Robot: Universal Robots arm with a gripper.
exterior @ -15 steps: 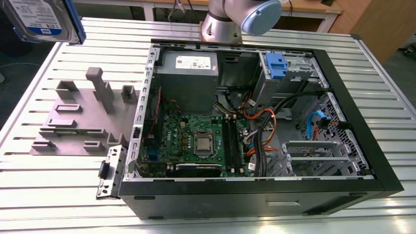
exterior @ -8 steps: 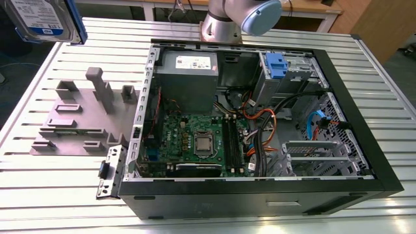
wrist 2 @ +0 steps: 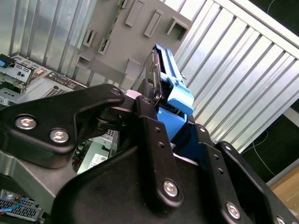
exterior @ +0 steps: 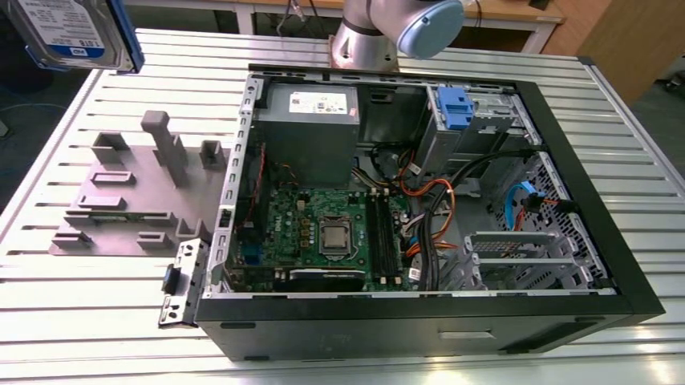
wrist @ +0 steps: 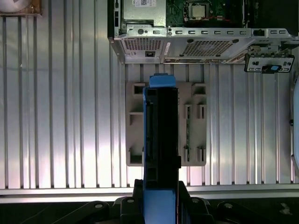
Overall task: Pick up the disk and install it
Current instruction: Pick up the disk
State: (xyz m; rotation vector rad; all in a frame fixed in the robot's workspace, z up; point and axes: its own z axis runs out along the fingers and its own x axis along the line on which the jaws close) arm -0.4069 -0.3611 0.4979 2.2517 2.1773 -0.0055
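Disk [wrist: 161, 154] is clamped edge-on between the gripper's [wrist: 161, 189] black fingers, with a blue side rail [wrist 2: 180, 95] showing. It hangs high over the grey fixture plate [wrist: 135, 137] at the exterior view's left, well apart from the open computer case [exterior: 374, 329]. Carrying it well, I judge, calls for a firm, square hold so it cannot twist, and height enough to clear the case's near wall.

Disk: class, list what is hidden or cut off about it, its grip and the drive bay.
- Exterior view: the disk is cut by the top edge; its holder lies outside the frame.
- Both wrist views: the disk is edge-on, hiding its label face.
- Second wrist view: the gripper is shut on the disk; its fingers cover the contact.
- Exterior view: the drive bay's inside is hidden behind its walls and a blue latch.
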